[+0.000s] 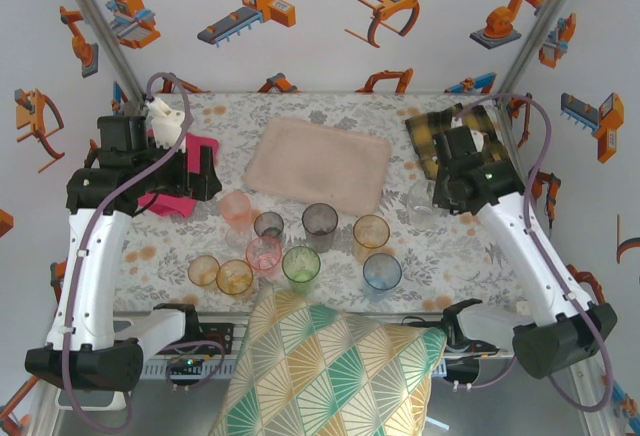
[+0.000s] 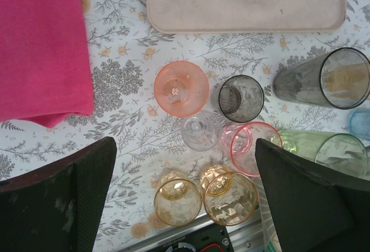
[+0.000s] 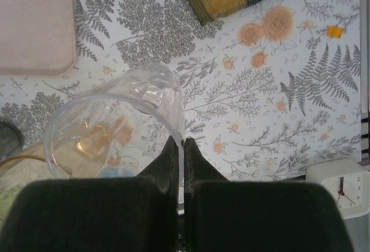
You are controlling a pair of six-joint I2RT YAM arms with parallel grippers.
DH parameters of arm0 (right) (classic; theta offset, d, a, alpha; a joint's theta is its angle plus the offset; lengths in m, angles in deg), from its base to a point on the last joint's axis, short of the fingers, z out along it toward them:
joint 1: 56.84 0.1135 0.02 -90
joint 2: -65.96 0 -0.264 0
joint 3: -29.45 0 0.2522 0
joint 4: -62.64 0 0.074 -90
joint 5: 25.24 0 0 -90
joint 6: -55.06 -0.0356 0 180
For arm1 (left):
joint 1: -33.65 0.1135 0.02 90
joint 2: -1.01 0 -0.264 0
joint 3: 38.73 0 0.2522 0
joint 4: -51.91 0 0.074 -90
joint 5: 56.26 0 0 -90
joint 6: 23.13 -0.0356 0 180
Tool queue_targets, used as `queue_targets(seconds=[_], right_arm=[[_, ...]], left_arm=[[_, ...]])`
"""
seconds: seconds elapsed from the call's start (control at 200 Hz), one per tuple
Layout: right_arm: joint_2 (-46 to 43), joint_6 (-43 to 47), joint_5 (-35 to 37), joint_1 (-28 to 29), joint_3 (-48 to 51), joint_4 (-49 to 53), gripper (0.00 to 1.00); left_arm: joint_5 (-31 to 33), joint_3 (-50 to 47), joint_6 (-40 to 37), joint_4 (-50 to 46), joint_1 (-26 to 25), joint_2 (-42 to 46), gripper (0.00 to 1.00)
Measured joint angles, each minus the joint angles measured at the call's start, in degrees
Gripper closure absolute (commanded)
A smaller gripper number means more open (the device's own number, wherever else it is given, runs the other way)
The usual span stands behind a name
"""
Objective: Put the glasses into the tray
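Rim of one clear glass (image 3: 113, 129) sits pinched between the right jaws.

tray (image 1: 318, 164): upper centre of frame
glasses (image 1: 301, 264): tinted, clustered mid-frame, just below the tray
clear glass (image 1: 417, 202): right of the tray, against right gripper (image 1: 436, 194)
plaid cloth (image 1: 440, 128): upper right

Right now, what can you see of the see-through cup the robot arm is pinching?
The clear glass is a small, colourless, see-through tumbler that looks like plastic, with a round open rim. It is empty. The right gripper has its jaws shut on its wall, one inside, one outside. It is near a corner of the tray, over the flowery tablecloth. Whether it is lifted is unclear.
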Motion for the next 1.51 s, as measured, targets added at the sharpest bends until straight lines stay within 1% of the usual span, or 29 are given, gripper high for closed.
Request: queue_targets(seconds=[0.27, 0.551, 0.841, 0.981, 1.237, 1.507], right_arm=[[11.26, 4.22, -0.7, -1.11, -10.49, -2.14, 1.0], [24.68, 8.11, -2.1, -1.79, -21.68, -8.2, 1.0], [39.21, 10.21, -7.28, -2.27, -31.45, -13.77, 1.0], [45.33, 10.62, -8.96, -2.27, -36.74, -14.84, 1.0], [51.47, 10.84, -9.79, -2.86, -43.63, -14.91, 1.0], [53.33, 10.82, -10.54, -5.05, -44.54, -14.8, 1.0]], left_arm=[[1.01, 0.02, -0.74, -0.07, 0.0, -0.72, 0.03], [1.36, 0.07, -0.9, -0.09, 0.0, -2.14, 0.03], [1.53, 1.18, -0.92, -0.37, -0.26, -3.82, 0.03], [1.53, 2.12, -0.92, -0.46, -0.26, -4.9, 0.03], [1.57, 2.73, -1.05, -1.05, -0.26, -5.44, 0.03], [1.57, 2.73, -1.07, -1.53, -0.26, -5.44, 0.03]])
